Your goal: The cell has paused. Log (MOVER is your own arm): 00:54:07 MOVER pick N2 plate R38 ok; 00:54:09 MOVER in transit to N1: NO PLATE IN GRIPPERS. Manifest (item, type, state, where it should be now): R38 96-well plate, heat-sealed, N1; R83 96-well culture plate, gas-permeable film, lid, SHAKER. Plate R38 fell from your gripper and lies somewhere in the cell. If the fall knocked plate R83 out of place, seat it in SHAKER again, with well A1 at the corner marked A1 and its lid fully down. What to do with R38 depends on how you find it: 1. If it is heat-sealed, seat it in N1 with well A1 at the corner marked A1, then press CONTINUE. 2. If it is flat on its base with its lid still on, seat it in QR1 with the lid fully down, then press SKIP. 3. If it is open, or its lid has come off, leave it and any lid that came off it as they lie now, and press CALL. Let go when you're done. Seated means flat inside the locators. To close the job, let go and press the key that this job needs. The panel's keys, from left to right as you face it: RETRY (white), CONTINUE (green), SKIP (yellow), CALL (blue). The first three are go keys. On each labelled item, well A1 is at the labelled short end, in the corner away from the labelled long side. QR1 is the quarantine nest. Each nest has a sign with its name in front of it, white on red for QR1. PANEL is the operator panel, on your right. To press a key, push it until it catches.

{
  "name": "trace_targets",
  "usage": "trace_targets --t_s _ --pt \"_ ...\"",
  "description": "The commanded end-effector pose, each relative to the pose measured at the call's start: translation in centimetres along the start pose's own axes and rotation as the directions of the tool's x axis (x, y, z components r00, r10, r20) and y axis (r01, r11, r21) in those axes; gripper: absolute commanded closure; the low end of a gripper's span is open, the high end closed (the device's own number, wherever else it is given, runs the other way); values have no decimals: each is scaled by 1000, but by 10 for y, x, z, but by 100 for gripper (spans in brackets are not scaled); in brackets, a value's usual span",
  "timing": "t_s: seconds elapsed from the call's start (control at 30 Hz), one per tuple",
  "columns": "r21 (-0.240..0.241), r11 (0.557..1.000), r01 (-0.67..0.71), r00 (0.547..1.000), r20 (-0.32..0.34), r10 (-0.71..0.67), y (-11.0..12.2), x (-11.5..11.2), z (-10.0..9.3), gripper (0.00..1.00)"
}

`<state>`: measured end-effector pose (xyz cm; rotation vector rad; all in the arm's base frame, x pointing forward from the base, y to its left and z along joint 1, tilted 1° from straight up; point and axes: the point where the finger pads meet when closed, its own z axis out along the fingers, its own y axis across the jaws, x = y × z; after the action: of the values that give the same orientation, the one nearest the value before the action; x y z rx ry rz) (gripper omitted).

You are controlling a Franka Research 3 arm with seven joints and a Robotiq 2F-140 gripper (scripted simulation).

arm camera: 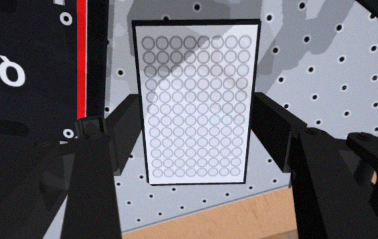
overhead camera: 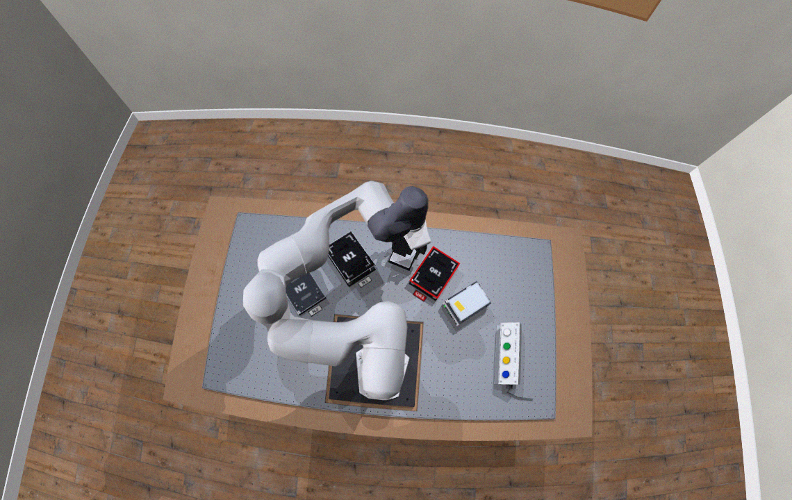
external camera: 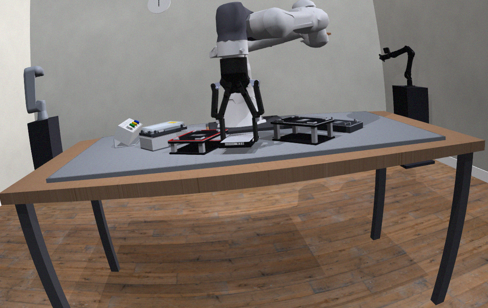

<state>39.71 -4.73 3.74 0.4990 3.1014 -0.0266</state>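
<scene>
1. Step: R38 pickup, carry to N1 comes next, by my read. White film with well rings, no lid seen; take it as the heat-sealed plate.
2. Claw: closed on the plate's two long sides, holding it. Plate looks near level, just above the board, between the red-edged nest and the N1 nest.
3. Next: lift clear of both nests, cross to N1, turn to match A1. Printed label faces the outside camera; can't read N1's A1 mark, so confirm before lowering.
4. Lower flat inside the corner locators, then let go. Risk: wrong-way seating, or an edge riding up on a locator.
5. Lidded plate appears in place on the shaker. Full lid seating not certain; check it.
6. Last: green key on the panel, push till it catches. Not before the plate is seated.
</scene>
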Motion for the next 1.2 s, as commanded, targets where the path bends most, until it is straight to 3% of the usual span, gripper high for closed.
trace_targets --t_s 0.0,0.67,1.17 --pt "-2 1000 -2 1000 -4 2 1 1 0 90" --pt "-2 1000 -2 1000 -4 2 1 1 -3 90" --pt "-2 1000 -2 1000 -4 2 1 1 -21 90"
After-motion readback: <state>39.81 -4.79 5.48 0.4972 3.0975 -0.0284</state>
